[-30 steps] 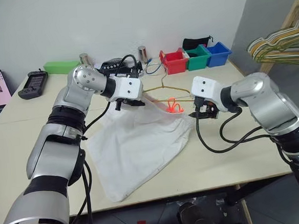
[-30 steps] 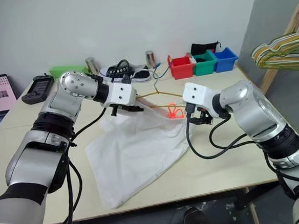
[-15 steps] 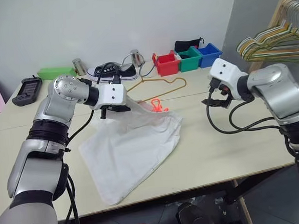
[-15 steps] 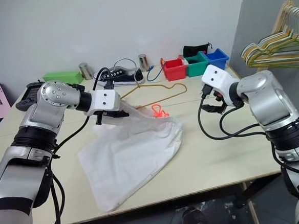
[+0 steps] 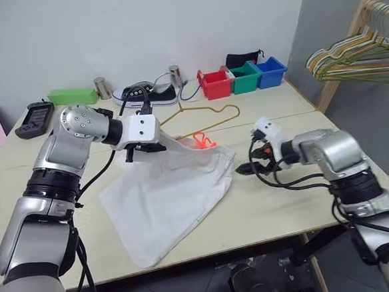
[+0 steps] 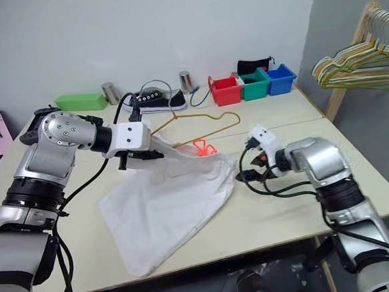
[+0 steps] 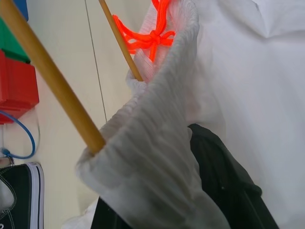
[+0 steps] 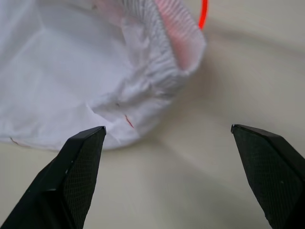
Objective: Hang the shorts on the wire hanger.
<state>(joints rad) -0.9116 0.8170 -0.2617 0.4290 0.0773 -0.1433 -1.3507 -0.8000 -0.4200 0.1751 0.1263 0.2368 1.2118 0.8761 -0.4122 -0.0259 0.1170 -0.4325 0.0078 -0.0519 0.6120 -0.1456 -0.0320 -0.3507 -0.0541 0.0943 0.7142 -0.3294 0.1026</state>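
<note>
The white shorts lie spread on the table, waistband toward the back, with the orange-red drawstring at its middle. My left gripper is shut on the left part of the gathered waistband and holds it lifted. The yellowish wire hanger lies behind the shorts, and two of its wires run in under the raised waistband. My right gripper hovers low over the table just right of the waistband's right corner, open wide, with nothing between its fingers.
Along the back edge stand a black shoe, two metal cans, a green box and red, green and blue bins. A wooden rack with bunched hangers stands at the right.
My right arm has swung away from the drawstring, then dropped and rolled down beside the waistband's right corner. The left gripper has drawn the waistband slightly left. The camera has shifted.
</note>
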